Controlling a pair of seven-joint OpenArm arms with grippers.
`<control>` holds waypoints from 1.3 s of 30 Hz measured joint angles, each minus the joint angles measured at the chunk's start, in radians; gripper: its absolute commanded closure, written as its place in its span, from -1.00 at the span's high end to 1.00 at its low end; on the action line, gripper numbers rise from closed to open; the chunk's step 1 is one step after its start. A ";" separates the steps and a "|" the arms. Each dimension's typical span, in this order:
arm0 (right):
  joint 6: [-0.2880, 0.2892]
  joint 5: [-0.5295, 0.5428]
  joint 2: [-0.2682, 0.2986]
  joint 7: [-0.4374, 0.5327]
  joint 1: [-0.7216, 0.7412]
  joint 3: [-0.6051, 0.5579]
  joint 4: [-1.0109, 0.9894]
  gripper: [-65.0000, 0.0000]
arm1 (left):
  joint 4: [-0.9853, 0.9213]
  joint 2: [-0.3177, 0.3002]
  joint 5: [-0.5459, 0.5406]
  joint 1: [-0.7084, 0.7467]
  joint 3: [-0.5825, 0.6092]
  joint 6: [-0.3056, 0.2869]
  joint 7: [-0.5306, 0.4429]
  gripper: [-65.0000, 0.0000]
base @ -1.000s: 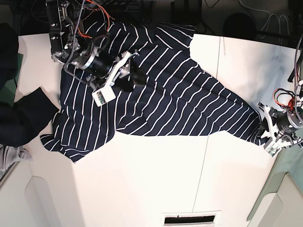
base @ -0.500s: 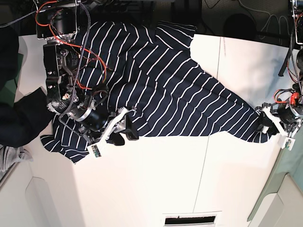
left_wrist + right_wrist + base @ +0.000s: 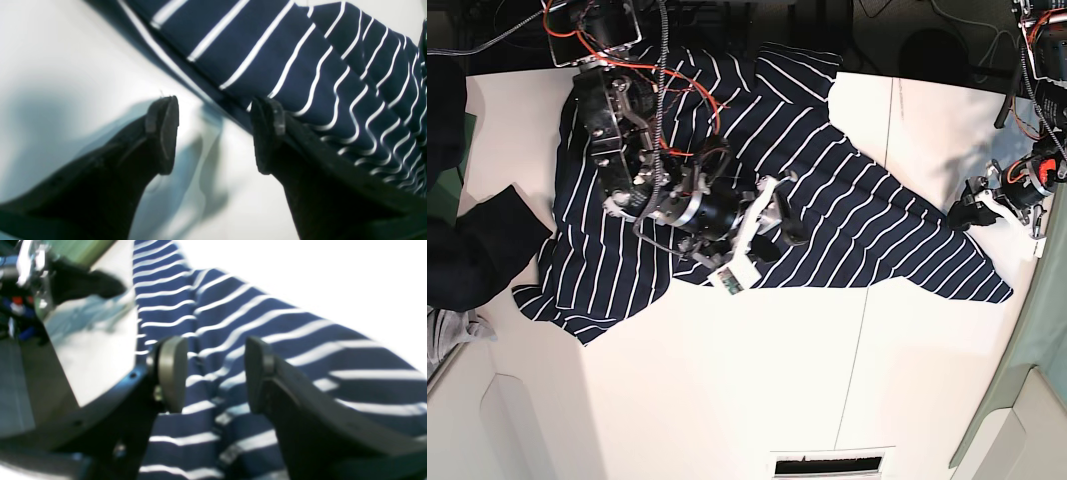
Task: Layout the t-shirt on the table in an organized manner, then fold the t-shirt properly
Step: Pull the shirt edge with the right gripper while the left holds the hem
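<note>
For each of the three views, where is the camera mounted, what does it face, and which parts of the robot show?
Base: overhead, looking straight down on the table and the t-shirt; both arms show.
Left wrist: behind the left gripper, facing the shirt's edge on bare table; both open fingers show, nothing between them.
Right wrist: behind the right gripper, facing striped cloth; both fingers show apart.
Shared: the t-shirt appears in all three; the base view shows the right gripper over its middle and the left gripper at its edge.

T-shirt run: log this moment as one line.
t-shirt: spread crooked on table, unfolded | left gripper: open, off the shirt's edge | right gripper: open over shirt, nothing held
</note>
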 measured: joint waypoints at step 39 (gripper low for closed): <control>-0.136 -0.196 0.071 0.039 -0.005 0.043 0.000 -0.14 | 0.289 0.009 -0.106 -0.005 -0.080 -0.031 0.039 -1.00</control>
